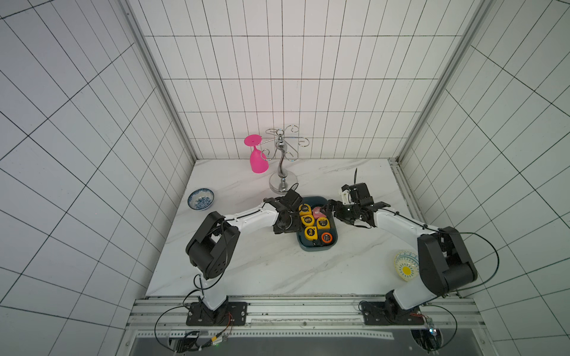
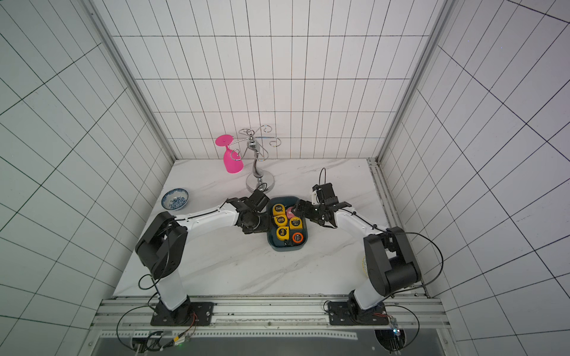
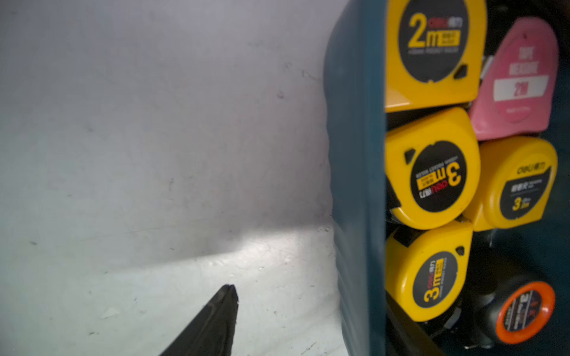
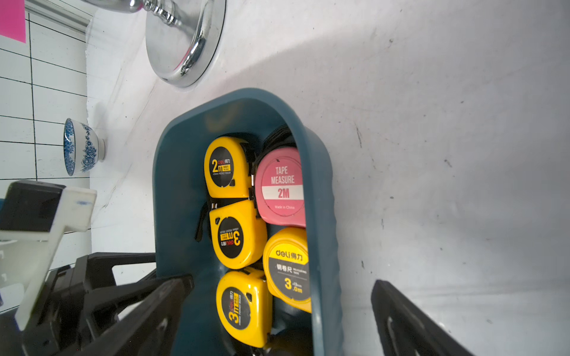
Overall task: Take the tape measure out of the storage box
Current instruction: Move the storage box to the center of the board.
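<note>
The teal-blue storage box (image 1: 317, 248) (image 2: 287, 248) lies mid-table holding several tape measures: yellow ones (image 3: 431, 172) (image 4: 237, 237), a pink one (image 1: 317, 212) (image 4: 282, 188) and a black-and-orange one (image 3: 524, 311). My left gripper (image 1: 297, 217) (image 3: 317, 314) stands open astride the box's left wall (image 3: 354, 185); one fingertip (image 3: 229, 296) rests over the table, clear of the wall. My right gripper (image 1: 328, 211) (image 4: 282, 286) is open astride the box's right wall (image 4: 324, 246), one finger (image 4: 172, 292) over the inside, the other on the table side. Neither holds anything.
A chrome cup stand (image 1: 282, 182) with a pink glass (image 1: 257, 157) hanging from it rises just behind the box. A blue-and-white bowl (image 1: 200, 198) sits at the left edge. Part of a yellow patterned bowl (image 1: 405, 266) shows beside the right arm.
</note>
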